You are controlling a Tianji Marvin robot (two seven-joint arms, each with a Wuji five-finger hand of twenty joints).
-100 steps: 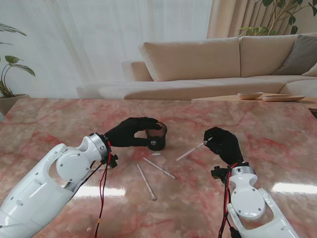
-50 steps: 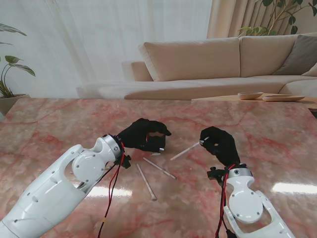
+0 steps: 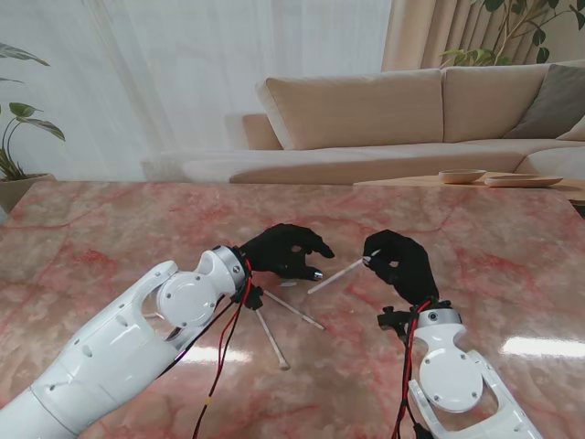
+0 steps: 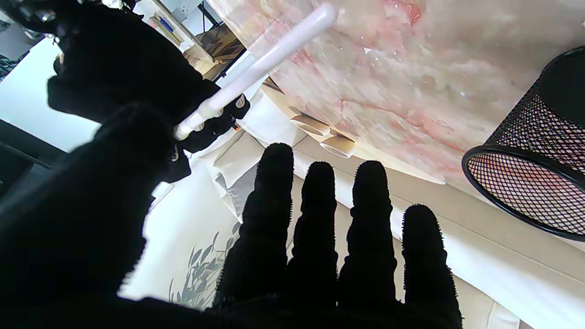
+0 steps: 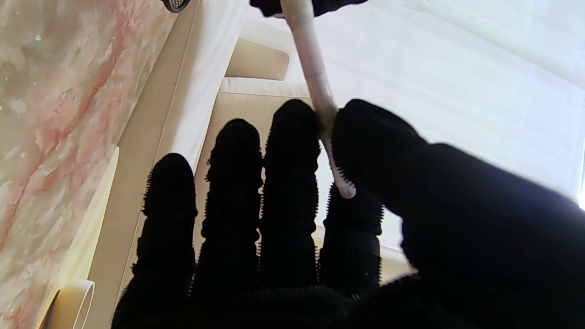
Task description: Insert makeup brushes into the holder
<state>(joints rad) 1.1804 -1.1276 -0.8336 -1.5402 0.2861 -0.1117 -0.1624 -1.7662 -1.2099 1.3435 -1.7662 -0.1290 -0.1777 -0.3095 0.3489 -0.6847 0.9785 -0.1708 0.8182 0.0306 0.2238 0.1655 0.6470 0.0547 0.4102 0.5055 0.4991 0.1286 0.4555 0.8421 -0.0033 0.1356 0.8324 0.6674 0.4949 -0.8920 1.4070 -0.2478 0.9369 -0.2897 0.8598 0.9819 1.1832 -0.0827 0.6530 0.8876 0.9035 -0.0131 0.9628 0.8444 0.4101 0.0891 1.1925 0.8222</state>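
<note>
The right robot hand (image 3: 399,262) pinches a white makeup brush (image 3: 335,277) near one end. Its wrist view shows the thumb (image 5: 370,146) pressed against the handle opposite the index and middle fingers (image 5: 292,137), with the short end poking out just past the thumb. From that grip the brush slants out toward 8 o'clock in the stand's view, lifted off the pink marble bench (image 3: 110,229). Its free end lies close under the left robot hand (image 3: 288,251).

The left robot hand sits at 9 o'clock of the right one, the two near each other but apart. In its wrist view the four fingers (image 4: 315,214) reach out straight, side by side with small gaps, and nothing lies between them and the thumb: spread and empty. The black mesh holder (image 4: 525,160) stands on the bench just beside the little-finger side of this hand, its round mouth unobstructed. From the stand's view the hand covers the holder almost wholly, so I cannot tell whether they touch.

Two more white brushes lie flat on the bench at about 6 o'clock of the left robot hand. One (image 3: 294,310) runs toward 4 o'clock and the other (image 3: 271,336), nearer to me, runs toward 5 o'clock. Their far ends are close together. A small white scrap (image 3: 288,284) rests between them and the hand.
</note>
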